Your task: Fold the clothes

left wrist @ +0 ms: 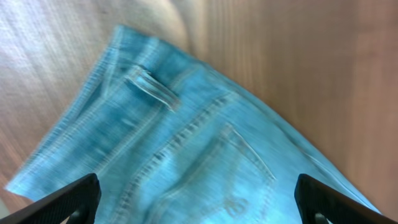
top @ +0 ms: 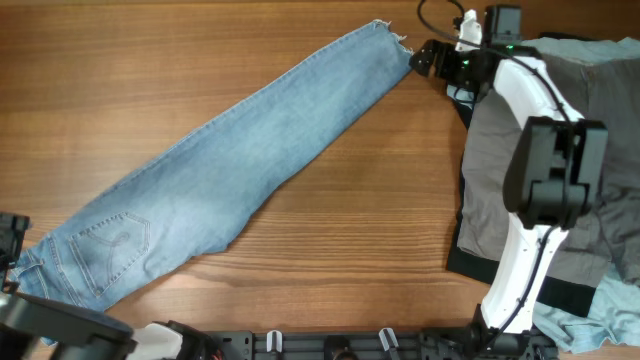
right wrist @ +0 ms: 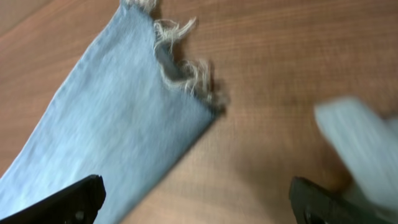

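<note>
The light-blue denim jeans [top: 230, 165] lie folded lengthwise, slanting across the wooden table from the waist at lower left to the frayed hem [top: 385, 35] at upper right. My left gripper [left wrist: 196, 202] is open just above the waistband and stitched back pocket [left wrist: 211, 168]; in the overhead view only its edge shows at lower left [top: 12, 240]. My right gripper [right wrist: 199, 202] is open and empty over bare wood beside the frayed hem [right wrist: 180, 68]; it also shows in the overhead view [top: 425, 58]. Large grey shorts [top: 490, 170] lie at right on a black garment [top: 470, 262], with a pale-blue one [top: 605, 310] at the corner.
The pile of other clothes fills the right side under the right arm [top: 545, 170]. A blurred pale shape [right wrist: 360, 149] shows at the right of the right wrist view. The table's front edge carries black mounts [top: 330, 345].
</note>
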Robot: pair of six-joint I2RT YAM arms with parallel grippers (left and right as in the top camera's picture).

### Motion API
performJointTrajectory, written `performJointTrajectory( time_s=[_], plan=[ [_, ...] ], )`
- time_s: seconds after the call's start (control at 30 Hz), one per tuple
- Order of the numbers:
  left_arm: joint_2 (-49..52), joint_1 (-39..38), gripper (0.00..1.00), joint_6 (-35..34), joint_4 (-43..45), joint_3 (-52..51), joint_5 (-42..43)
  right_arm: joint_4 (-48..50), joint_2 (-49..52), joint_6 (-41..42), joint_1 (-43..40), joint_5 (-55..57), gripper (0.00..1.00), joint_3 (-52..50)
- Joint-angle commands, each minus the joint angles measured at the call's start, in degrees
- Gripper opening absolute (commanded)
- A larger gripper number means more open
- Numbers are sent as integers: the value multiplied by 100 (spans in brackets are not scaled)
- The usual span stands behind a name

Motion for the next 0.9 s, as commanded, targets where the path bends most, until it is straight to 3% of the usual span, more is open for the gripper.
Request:
performJointTrajectory(
  time_s=[0.0, 0.07, 0.17, 0.27, 0.33, 0.37, 0.4, 0.43, 0.63, 0.7, 0.87],
  plan=[
    [-468, -380, 99, 452, -317, 131, 1088, -671, -621, -380, 105, -350, 100, 48],
    [-481, -938, 96, 525, -535, 120, 1163, -1093, -787, -380, 109, -426, 100, 48],
    [-476, -1744, 100, 229, -649, -129, 791, -1637, -1021, -380, 116, -450, 100, 48],
    [-476, -2116, 100, -402, -428, -667, 763, -2006, -1154, -380, 120, -448, 100, 48],
    [-476, -2116, 100, -450, -321, -990, 916, -2166, -1161, -378, 118, -446, 100, 48],
    [-476, -2090, 86, -450, -317, -1104, 907, -2240, -1158, -380, 118, -424, 100, 48],
    [-476, -1982, 22, -457, -315, -1283, 863, -2310, -1158, -382, 118, -417, 100, 48],
    [-476, -1808, 4, -479, -258, -1436, 837, -2345, -1158, -380, 120, -417, 100, 48],
    [-476, -1276, 4, -1572, 42, -2004, -566, -2343, -1158, -374, 118, -404, 100, 48],
    [-476, -1276, 4, -1937, 664, -2671, -726, -2334, -1158, -293, 120, -400, 100, 48],
    [-328, -1268, 4, -1954, 2594, -3707, -802, -2319, -1158, -201, 118, -339, 100, 48]
  ],
)
